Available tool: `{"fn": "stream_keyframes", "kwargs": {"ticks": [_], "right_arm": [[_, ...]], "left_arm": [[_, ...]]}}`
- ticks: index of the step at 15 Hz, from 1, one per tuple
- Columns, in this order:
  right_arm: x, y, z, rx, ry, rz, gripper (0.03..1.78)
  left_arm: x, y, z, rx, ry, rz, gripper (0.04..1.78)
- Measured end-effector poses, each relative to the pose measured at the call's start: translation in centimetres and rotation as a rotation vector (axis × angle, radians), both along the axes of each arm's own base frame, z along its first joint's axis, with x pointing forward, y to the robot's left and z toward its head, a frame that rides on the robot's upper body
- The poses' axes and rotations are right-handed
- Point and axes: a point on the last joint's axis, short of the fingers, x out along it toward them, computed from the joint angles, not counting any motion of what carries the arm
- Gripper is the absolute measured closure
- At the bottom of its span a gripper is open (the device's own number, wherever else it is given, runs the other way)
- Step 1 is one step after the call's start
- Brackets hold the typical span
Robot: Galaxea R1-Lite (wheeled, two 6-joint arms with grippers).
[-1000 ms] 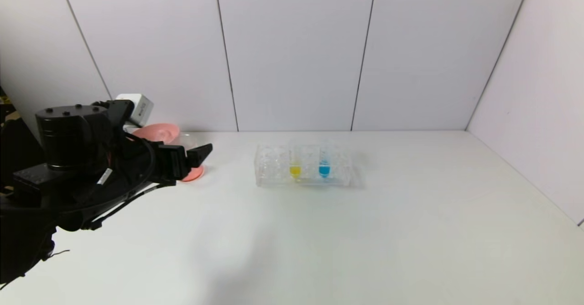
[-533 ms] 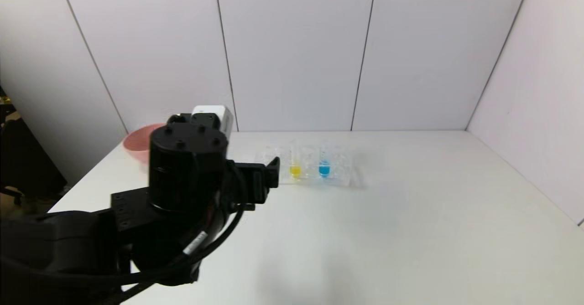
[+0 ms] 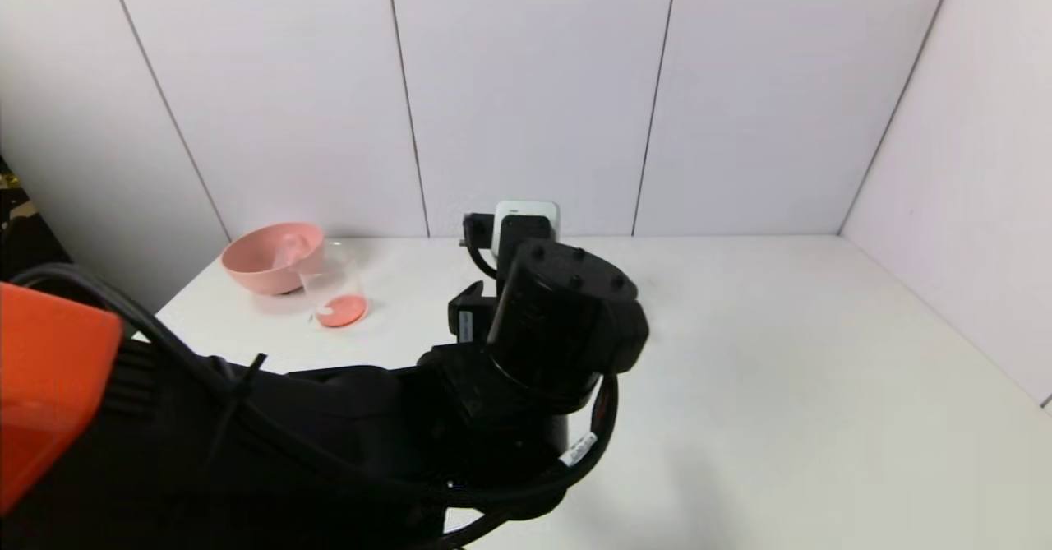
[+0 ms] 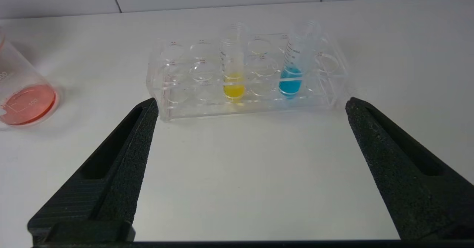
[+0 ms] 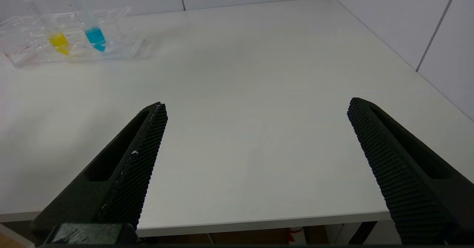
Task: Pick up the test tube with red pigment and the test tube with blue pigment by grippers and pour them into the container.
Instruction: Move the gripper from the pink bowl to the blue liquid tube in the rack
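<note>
My left end effector (image 4: 250,107) hangs spread wide and empty above the tabletop (image 4: 240,174), facing the clear rack (image 4: 246,73). The test tube with blue pigment (image 4: 294,68) stands upright in the rack, with a yellow-liquid tube (image 4: 233,70) two holes away. The container (image 3: 333,291) sits well off to the rack's side with orange-red liquid in its bottom, just beside a pink bowl (image 3: 271,256). My right end effector (image 5: 255,107) is also wide open and empty, near the tabletop's front edge.

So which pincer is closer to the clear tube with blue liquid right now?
The left. The left pincer faces the clear plastic rack, open, just short of the clear tube with blue liquid. The right pincer, open, sits back at the table's near edge, far from it.
</note>
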Motion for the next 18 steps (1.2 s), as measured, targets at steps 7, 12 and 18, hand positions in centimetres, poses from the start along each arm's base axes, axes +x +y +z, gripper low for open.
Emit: {"fn": "stream_keyframes", "kwargs": {"ticks": [7, 12, 18], "right_arm": [[0.0, 0.0, 0.0, 0.0, 0.0, 0.0, 0.04], [0.0, 0.0, 0.0, 0.0, 0.0, 0.0, 0.04], [0.0, 0.0, 0.0, 0.0, 0.0, 0.0, 0.04]], "left_arm": [[1.5, -6.3, -2.3, -0.013, -0.006, 0.006, 0.06], [3.1, -9.3, -4.7, -0.012, -0.001, -0.004, 0.06], [7.1, -10.2, -6.6, 0.008, -0.005, 0.066, 0.06]]}}
